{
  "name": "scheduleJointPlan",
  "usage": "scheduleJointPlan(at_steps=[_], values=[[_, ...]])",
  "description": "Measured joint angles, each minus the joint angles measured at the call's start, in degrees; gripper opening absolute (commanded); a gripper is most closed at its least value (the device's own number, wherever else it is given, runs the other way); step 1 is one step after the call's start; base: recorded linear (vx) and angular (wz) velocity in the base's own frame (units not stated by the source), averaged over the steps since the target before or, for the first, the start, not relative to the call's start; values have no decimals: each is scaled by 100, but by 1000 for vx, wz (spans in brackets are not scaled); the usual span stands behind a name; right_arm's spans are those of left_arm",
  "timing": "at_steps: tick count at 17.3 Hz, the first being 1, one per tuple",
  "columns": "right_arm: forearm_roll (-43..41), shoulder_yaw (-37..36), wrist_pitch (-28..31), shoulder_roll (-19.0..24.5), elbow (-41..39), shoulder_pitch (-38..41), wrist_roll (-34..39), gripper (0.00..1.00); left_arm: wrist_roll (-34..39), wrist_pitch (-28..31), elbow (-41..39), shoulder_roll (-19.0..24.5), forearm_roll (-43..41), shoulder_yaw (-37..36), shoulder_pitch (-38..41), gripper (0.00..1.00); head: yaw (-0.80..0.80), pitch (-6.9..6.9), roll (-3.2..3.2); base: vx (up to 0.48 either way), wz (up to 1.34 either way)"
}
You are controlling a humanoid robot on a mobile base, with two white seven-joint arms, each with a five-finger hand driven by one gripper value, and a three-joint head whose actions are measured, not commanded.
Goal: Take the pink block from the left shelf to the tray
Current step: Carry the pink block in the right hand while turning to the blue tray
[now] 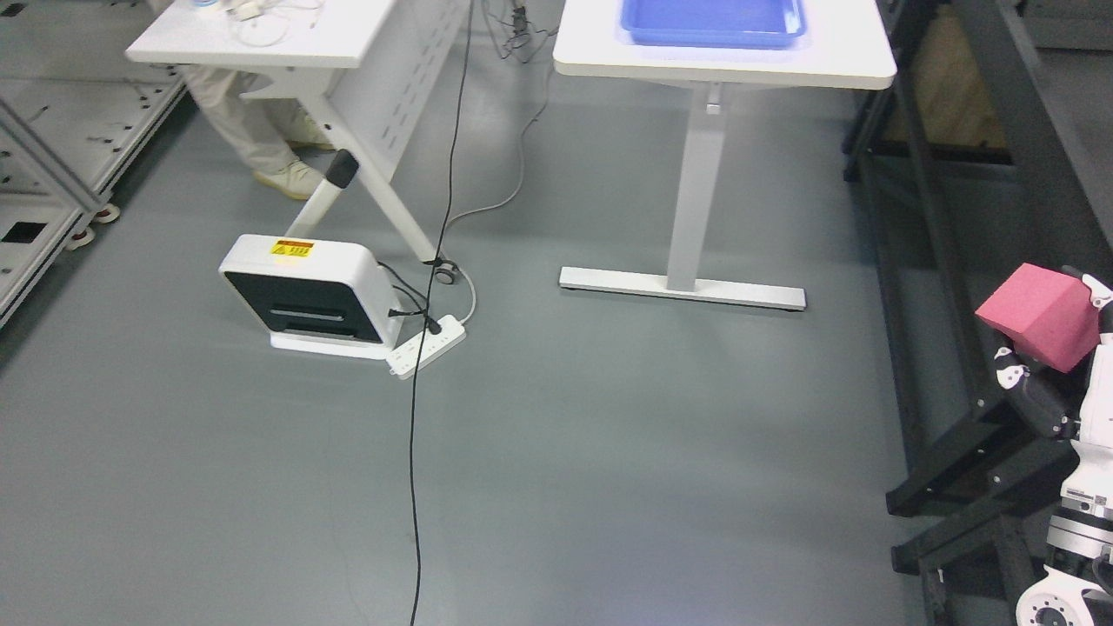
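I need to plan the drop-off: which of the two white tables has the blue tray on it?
The right-hand table, on a single central pedestal leg, carries the blue tray. The left table has slanted legs and holds only cables and small items.

The block [1039, 317] in my right hand [1056, 365] is deep pink, plain on every face I see. My hand is black and white, and my arm below it is white with black joints. The tray [711, 24] is bright blue, on a white bench [835, 61] with a pale grey leg. The floor [609, 452] is flat grey-blue. The box [309, 296] on it is white with a black front and a yellow and red label.
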Motion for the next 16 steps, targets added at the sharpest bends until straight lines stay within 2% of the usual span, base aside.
scheduleJointPlan(at_steps=[4, 16], values=[[0, 2, 0, 1, -2, -2, 10, 4, 0, 0, 0, 0, 0, 0, 1, 100, 0, 0, 0, -65, 404], [0, 12, 42, 4, -1, -30, 72, 4, 0, 0, 0, 0, 0, 0, -1, 100, 0, 0, 0, 47, 7]])
